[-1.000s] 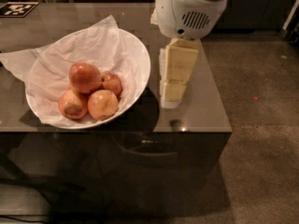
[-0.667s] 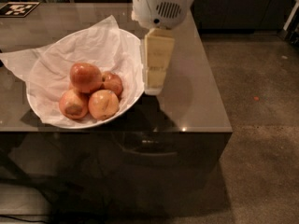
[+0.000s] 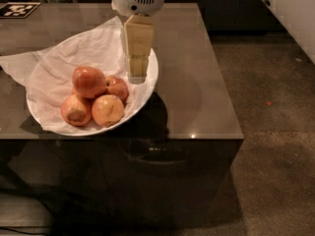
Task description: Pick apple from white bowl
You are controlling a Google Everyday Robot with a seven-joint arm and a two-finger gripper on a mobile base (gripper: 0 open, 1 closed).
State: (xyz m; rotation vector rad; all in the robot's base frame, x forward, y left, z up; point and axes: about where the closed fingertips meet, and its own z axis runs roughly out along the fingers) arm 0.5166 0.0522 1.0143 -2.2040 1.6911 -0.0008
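The gripper hangs above the white bowl near its rim, close to the apple. Whether it is open or closed cannot be told.

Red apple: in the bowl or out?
In: the apple rests inside the white bowl; the tool hovers over the bowl's right side, apart from it.

The apple is gleaming glossy on crumpled tissue paper lining the smooth white bowl. The gripper — matt, plastic-looking — is hanging over the bowl's rim, the polished table mirroring light.
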